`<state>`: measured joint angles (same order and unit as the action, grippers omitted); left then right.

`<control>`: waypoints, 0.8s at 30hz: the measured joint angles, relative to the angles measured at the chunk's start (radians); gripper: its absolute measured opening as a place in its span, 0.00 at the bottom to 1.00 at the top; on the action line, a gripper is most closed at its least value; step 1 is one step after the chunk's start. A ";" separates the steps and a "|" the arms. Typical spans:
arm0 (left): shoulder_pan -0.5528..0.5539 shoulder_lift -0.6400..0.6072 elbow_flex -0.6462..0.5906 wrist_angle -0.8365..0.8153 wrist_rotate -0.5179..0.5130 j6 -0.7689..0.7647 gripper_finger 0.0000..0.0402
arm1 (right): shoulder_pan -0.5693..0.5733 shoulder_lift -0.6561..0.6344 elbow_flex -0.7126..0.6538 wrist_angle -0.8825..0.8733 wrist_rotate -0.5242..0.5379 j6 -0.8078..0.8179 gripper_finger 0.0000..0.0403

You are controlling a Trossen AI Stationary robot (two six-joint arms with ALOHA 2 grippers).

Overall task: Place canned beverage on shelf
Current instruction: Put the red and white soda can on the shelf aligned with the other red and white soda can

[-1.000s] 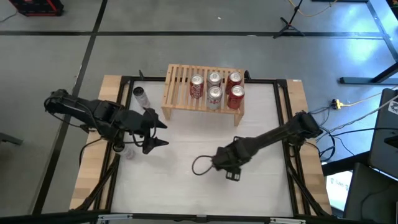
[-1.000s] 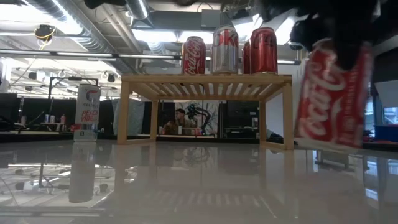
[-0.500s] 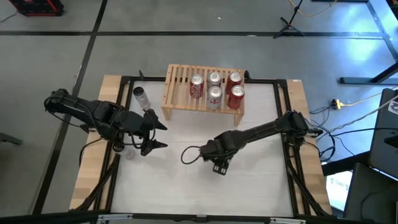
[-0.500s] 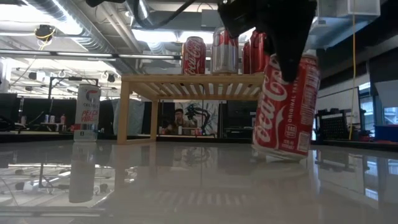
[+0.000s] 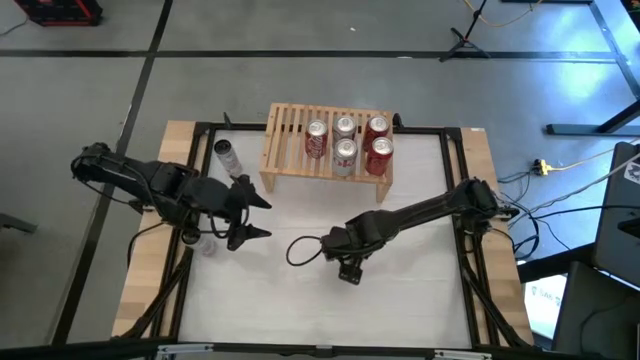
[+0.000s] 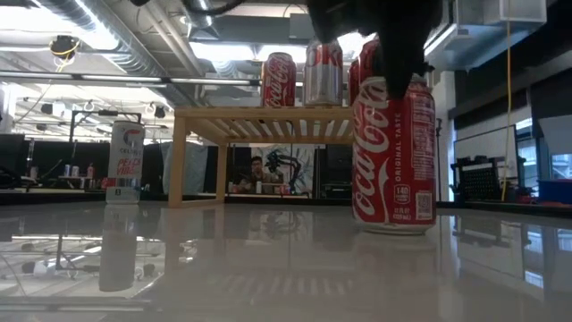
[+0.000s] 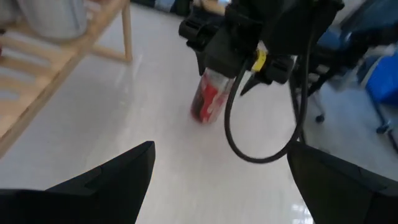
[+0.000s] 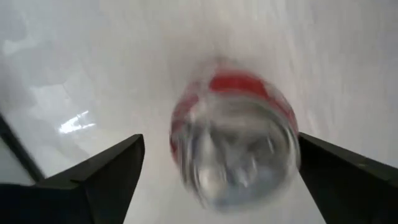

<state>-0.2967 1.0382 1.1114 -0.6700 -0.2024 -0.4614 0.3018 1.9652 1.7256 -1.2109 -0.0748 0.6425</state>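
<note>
Can upright in low view, hidden from above.

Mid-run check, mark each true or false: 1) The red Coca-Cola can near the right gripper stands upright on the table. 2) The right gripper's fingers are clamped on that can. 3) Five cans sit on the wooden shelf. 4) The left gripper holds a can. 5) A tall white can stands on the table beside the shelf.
1) True: the Coca-Cola can stands upright on the table.
2) False: the right gripper is open, its fingers either side of the can, clear of it.
3) True: five cans on the shelf.
4) False: the left gripper is open and empty.
5) True: the white can stands beside the shelf.
</note>
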 joint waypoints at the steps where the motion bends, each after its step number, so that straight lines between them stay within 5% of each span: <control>1: 0.001 0.000 0.000 0.026 -0.005 -0.008 0.88 | 0.007 -0.018 0.000 -0.013 0.004 0.007 0.98; 10: -0.001 0.049 0.001 0.211 -0.012 0.026 0.88 | 0.164 -0.233 -0.034 -0.030 0.180 0.070 0.95; 24: 0.015 0.462 0.001 0.649 0.048 -0.006 0.88 | 0.534 -0.489 -0.366 0.043 0.508 0.443 0.95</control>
<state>-0.2816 1.4999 1.1122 -0.0212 -0.1543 -0.4675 0.8353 1.4758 1.3596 -1.1679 0.4332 1.0854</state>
